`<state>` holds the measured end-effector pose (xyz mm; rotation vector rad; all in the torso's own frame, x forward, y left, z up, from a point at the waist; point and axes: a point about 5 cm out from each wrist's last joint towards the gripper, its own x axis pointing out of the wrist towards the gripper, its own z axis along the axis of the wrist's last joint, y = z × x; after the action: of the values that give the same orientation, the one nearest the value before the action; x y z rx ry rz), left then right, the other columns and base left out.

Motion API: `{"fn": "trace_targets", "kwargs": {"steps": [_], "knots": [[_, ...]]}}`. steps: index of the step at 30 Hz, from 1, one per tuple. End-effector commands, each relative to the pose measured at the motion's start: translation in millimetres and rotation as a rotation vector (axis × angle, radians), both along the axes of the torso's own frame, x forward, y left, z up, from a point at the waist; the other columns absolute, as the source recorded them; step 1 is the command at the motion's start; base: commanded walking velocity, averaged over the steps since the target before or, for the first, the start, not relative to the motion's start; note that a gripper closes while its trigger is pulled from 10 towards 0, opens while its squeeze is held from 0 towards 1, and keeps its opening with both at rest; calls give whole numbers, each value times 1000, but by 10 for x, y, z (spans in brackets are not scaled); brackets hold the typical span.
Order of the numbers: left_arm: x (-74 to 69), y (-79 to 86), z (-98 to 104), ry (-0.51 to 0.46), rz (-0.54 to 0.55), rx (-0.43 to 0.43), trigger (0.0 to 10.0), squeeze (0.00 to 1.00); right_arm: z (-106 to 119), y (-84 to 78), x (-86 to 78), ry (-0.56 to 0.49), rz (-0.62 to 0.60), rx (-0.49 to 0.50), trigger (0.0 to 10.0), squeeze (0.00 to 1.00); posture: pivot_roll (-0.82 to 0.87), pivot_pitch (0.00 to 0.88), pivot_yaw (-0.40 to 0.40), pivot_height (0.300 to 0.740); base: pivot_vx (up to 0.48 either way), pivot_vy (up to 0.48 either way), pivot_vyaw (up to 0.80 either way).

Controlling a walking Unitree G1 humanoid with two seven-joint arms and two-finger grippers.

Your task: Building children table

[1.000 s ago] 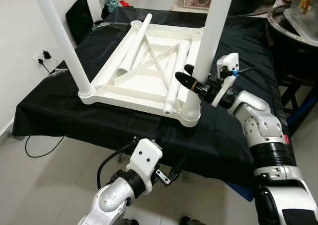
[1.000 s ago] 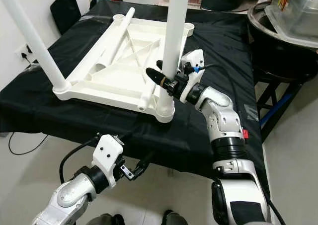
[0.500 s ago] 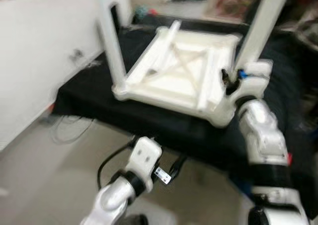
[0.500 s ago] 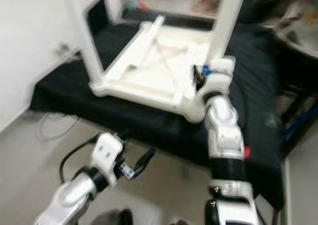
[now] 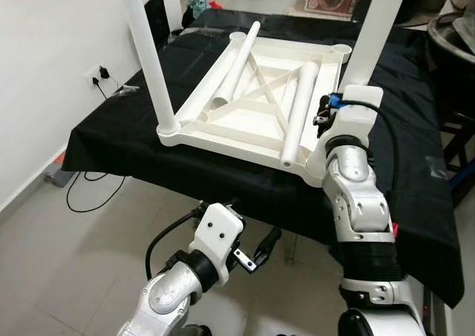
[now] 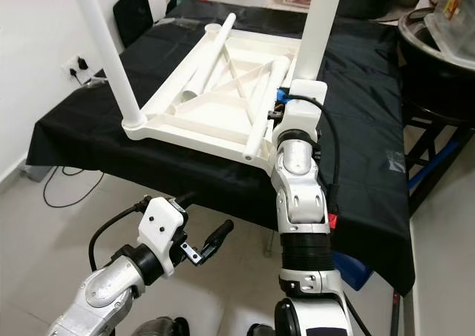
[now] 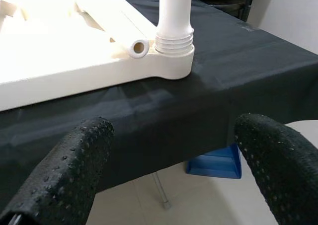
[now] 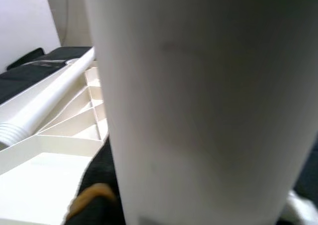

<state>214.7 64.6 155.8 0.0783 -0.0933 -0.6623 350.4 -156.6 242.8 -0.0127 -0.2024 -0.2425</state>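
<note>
Gleaming white ribbed plastic tabletop (image 5: pixel 252 102), smooth round legs (image 5: pixel 146 50).

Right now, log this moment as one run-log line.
tabletop: upside down on black cloth | legs fitted: two upright | loose legs: two on top | right pincer: at near-right leg | left pincer: open, below table edge

The head camera has moved, so the whole scene sits differently in the picture, but the things on the black cloth (image 5: pixel 133 139) did not shift. The real change is the right arm (image 5: pixel 360 210). One second ago its forearm reached the upright leg (image 5: pixel 369 39) from about 4 o'clock, bent out to the side. Now it rises almost straight from 6 o'clock, and the right gripper (image 5: pixel 324 119) stands directly before the foot of that leg, close against it.
</note>
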Motion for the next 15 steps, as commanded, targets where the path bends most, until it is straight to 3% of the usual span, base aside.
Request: {"fn": "trace_targets", "kwargs": {"steps": [1, 2, 6, 7, 9, 12, 14, 15], "knots": [[-9, 3, -35, 9, 5, 16, 10000, 0, 66, 9, 11, -24, 2, -15, 10000, 800, 118, 158, -17, 740, 0, 0, 0], [-10, 0, -37, 10, 4, 16, 10000, 0, 111, 41, 25, -47, 41, -12, 10000, 1000, 121, 159, -18, 740, 0, 0, 0], [-13, 0, -38, 11, 4, 15, 10000, 0, 208, 86, 51, -97, 138, -23, 10000, 976, 120, 161, -20, 740, 0, 0, 0], [-14, -1, -39, 12, 4, 15, 10000, 0, 237, 58, 54, -107, 155, -25, 10000, 0, 122, 160, -19, 740, 0, 0, 0], [-16, -1, -41, 13, 5, 15, 10000, 0, 277, 53, 61, -124, 282, 5, 10000, 0, 121, 158, -20, 740, 0, 0, 0], [-17, -2, -41, 13, 6, 15, 10000, 0, 284, 21, 61, -124, 313, -6, 10000, 0, 120, 158, -19, 740, 0, 0, 0], [-21, -4, -43, 14, 6, 14, 10000, 0, 209, -72, 50, -68, 489, 7, 10000, 0, 120, 154, -21, 740, 0, 0, 0], [-21, -4, -43, 14, 6, 14, 10000, 0, 209, -72, 50, -68, 489, 7, 10000, 0, 120, 154, -21, 740, 0, 0, 0]]}}
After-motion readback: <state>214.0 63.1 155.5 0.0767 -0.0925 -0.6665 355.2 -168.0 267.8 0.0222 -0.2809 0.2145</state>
